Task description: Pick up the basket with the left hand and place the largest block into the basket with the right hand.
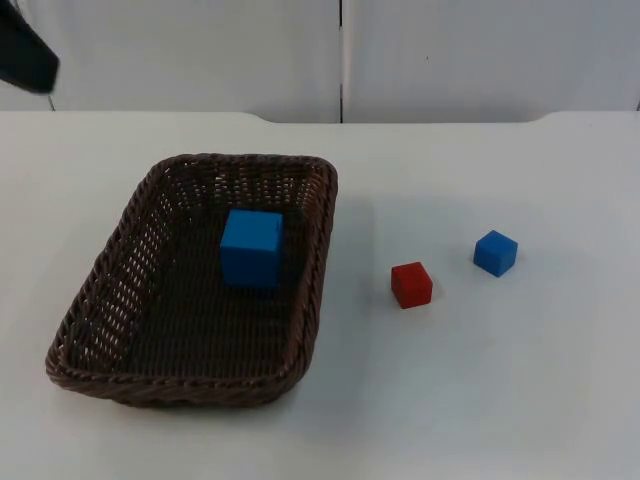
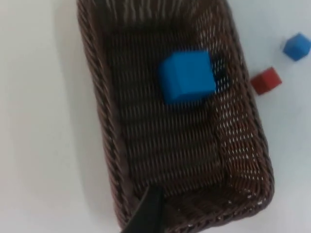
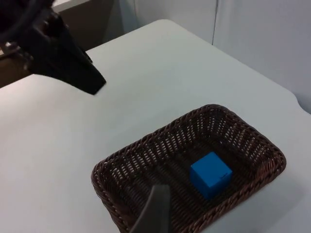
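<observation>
My left pincer (image 3: 73, 68) hangs above the bench (image 1: 520, 380), over the basket (image 1: 90, 340); I cannot tell how far apart its fingers stand, and it has hold of nothing that I can see; my right pincer's state I cannot tell either, one black fingertip (image 3: 154, 208) of it standing over the basket's near rim in its own wrist view; the brown wicker basket sits flat on the white bench; the large blue block (image 1: 251, 248) lies inside it, on the basket floor, toward the far end; outside, to the basket's right, a small red block (image 1: 411, 284) and a small blue block (image 1: 495, 252) rest near each other, apart from the rim.
</observation>
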`<state>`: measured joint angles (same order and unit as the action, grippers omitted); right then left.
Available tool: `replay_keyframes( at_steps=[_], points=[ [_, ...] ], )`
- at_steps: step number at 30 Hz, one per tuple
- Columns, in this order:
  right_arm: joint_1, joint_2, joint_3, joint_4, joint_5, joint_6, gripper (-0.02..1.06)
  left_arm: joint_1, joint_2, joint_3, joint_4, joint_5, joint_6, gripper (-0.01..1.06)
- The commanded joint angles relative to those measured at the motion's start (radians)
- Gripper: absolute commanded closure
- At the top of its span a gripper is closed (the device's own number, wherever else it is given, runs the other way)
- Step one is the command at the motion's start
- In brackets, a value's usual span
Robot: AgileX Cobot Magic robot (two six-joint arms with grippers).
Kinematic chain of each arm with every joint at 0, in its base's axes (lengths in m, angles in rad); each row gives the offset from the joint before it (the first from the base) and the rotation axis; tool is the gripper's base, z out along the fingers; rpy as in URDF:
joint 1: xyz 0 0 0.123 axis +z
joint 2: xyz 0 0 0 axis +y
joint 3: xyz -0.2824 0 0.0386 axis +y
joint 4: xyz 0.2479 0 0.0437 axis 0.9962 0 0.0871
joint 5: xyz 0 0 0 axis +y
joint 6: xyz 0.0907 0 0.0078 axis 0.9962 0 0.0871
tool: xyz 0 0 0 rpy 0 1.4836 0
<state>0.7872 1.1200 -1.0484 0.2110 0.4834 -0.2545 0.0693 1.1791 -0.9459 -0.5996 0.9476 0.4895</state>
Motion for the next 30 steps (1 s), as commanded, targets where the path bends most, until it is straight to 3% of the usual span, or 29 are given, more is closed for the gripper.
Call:
replay_keyframes(
  at_steps=[1,18,23,30],
  points=[
    [0.0,-0.008,0.005,-0.002,-0.01,0.001,0.27,0.0,-0.062,0.004,0.033,-0.019,-0.025,0.18],
    [0.0,-0.008,0.091,0.0,-0.046,0.003,0.27,0.0,-0.396,0.007,0.101,-0.072,-0.045,0.18],
    [0.0,-0.029,0.126,0.0,-0.061,0.003,0.27,0.0,-0.477,0.065,0.078,-0.084,-0.043,0.18],
    [0.0,-0.129,0.199,0.0,-0.056,0.003,0.27,0.0,-0.645,0.172,0.067,-0.169,-0.035,0.18]
  ],
)
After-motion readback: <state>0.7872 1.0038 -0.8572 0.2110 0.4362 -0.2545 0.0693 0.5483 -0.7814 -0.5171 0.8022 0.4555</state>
